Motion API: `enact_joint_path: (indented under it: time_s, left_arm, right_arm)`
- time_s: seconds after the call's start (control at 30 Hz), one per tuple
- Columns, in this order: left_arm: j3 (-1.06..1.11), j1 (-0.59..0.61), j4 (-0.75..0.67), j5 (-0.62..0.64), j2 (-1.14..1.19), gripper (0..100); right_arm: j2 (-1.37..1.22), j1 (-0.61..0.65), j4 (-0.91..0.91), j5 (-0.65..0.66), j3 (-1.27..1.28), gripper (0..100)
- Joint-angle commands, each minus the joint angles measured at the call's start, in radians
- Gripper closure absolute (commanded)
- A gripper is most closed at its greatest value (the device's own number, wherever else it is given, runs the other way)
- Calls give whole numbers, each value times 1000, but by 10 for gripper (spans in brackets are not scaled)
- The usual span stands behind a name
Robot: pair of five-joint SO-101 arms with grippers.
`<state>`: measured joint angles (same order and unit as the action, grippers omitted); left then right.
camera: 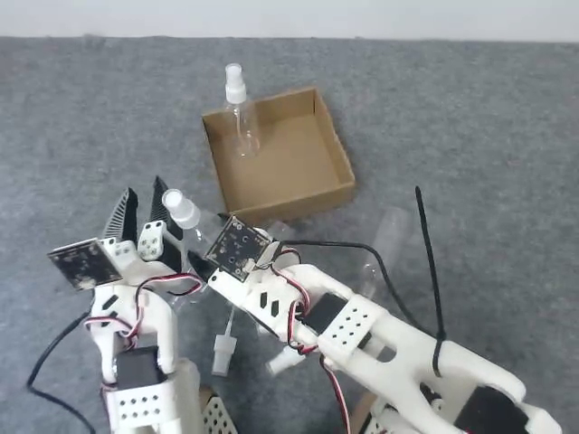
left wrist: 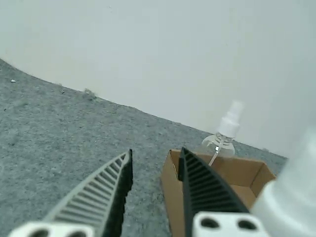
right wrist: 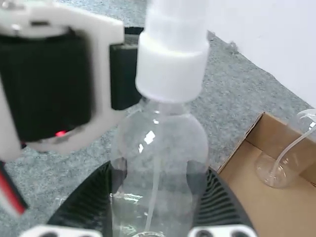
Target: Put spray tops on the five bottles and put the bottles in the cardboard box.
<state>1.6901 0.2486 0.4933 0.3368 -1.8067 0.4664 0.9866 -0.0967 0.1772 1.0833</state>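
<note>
While the right claw clamps one clear plastic bottle by its body, a white spray top sits on that bottle's neck, and the bottle is well off the table. The left claw hangs just beside it, its two black ribbed fingers spread apart with nothing between them. Over at the square brown cardboard box, count one second clear bottle with a spray top, upright in the far corner. Down on the grey carpet near the arms, count two loose white spray tops, each with a thin dip tube. One capless clear bottle lies beside the box; whether more lie under the right arm I cannot tell.
</note>
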Motion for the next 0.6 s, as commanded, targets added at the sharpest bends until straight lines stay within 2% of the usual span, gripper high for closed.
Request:
enact_joint_path:
  time_s: [0.0, 0.3, 0.57]
  left_arm:
    - [-47, 12, -3, -6, -17, 855]
    - [-15, 126, -5, 31, -17, 855]
    - [-5, 144, 2, 31, -17, 855]
  right_arm:
    - [12, -13, -39, 23, -37, 969]
    - [10, -82, -42, 14, -68, 969]
    - [-1, -160, -180, 14, -68, 969]
